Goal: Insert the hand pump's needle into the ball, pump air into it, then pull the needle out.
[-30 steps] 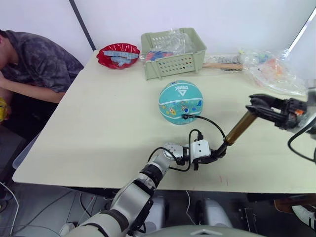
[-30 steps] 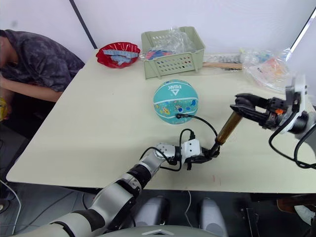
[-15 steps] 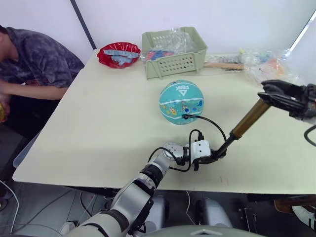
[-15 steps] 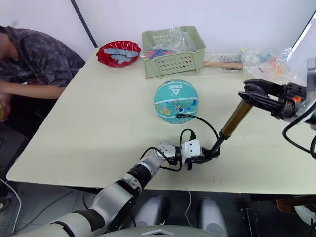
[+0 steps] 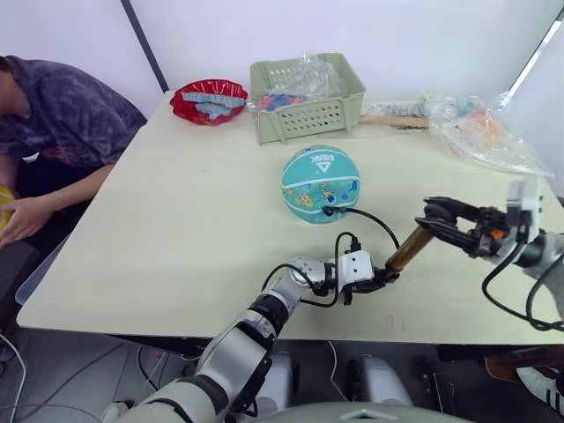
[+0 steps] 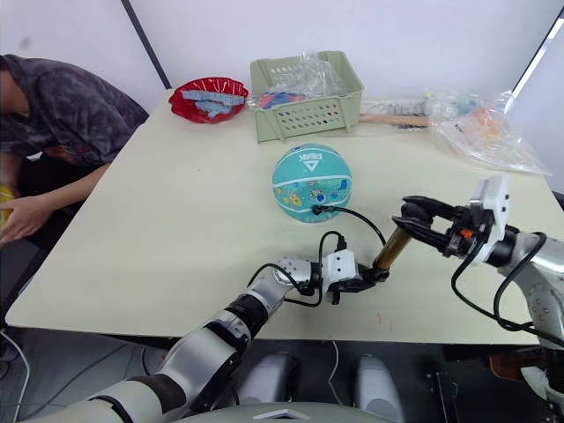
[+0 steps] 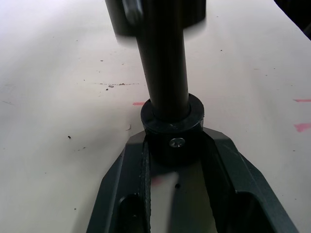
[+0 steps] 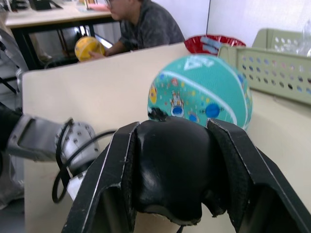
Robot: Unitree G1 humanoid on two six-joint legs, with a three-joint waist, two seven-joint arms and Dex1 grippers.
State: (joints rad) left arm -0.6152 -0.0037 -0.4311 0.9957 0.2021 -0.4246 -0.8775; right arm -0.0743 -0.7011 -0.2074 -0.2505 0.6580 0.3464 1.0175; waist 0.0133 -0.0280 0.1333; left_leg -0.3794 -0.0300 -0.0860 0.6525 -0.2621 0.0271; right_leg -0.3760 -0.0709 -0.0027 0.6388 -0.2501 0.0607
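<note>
On the desk (image 5: pixel 176 211), the left claw (image 5: pixel 381 278) pinches the black bottom cap of the hand pump (image 5: pixel 407 250), which tilts up rightward. The ball (image 5: pixel 322 183) sits mid-desk just behind, the pump's black hose (image 5: pixel 374 220) running to its near side. The right claw (image 5: pixel 434 216) clamps the pump's black handle.

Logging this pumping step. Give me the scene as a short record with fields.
ball: teal ball resting on table
hose: runs from hand pump to the ball's near side
left end effector: shut on the pump's base cap
right end effector: shut on the pump's black handle
pump pose: tilted, base on the table
behind ball: green basket, red bowl
</note>
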